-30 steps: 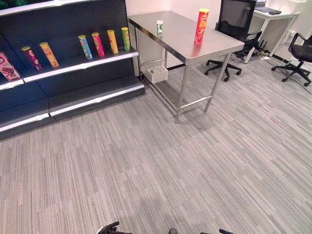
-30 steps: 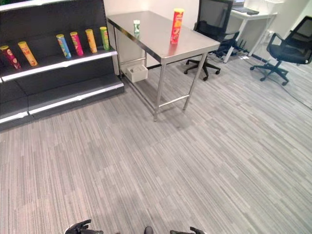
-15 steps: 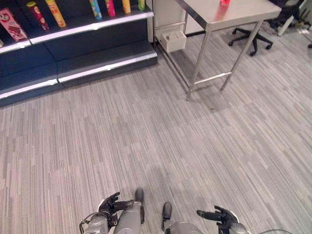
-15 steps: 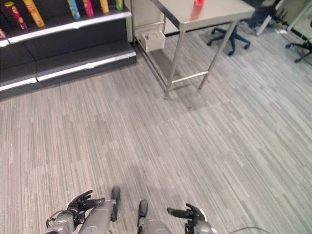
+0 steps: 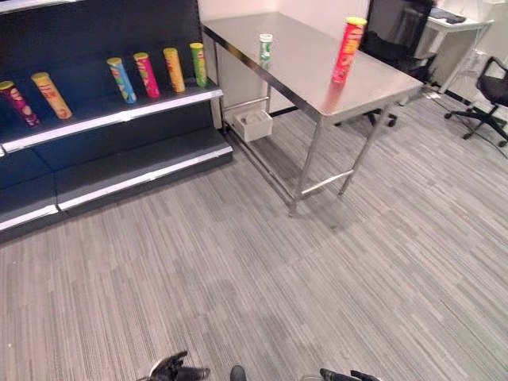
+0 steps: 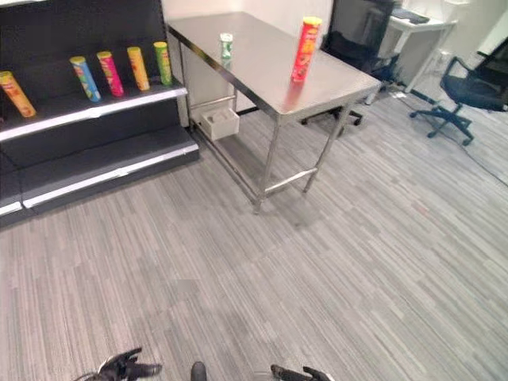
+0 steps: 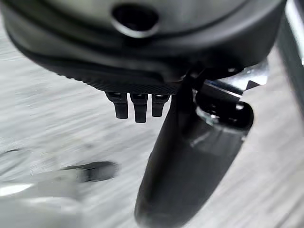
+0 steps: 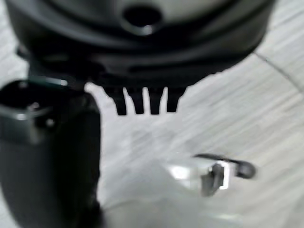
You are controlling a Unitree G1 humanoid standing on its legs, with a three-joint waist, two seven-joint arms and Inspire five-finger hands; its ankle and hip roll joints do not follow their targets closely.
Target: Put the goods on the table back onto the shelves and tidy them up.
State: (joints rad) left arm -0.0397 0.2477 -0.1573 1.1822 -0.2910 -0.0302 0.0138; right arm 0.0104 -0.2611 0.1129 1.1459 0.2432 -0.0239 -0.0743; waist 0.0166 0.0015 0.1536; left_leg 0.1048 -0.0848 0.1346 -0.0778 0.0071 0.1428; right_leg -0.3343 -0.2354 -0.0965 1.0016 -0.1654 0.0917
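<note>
Both hands hang low over the grey striped carpet [image 5: 238, 270], holding nothing: the left hand [image 5: 173, 369] and the right hand [image 5: 343, 375] each have their fingers straight and relaxed. A wide stretch of floor lies between them and the steel worktop [image 5: 317, 71]. On it stand a tall red can [image 5: 348, 50] near the right edge and a small green can [image 5: 265, 48], well apart. To the left, dark shelves [image 5: 111, 119] carry six cans. Office chairs [image 6: 468, 87] stand behind.
</note>
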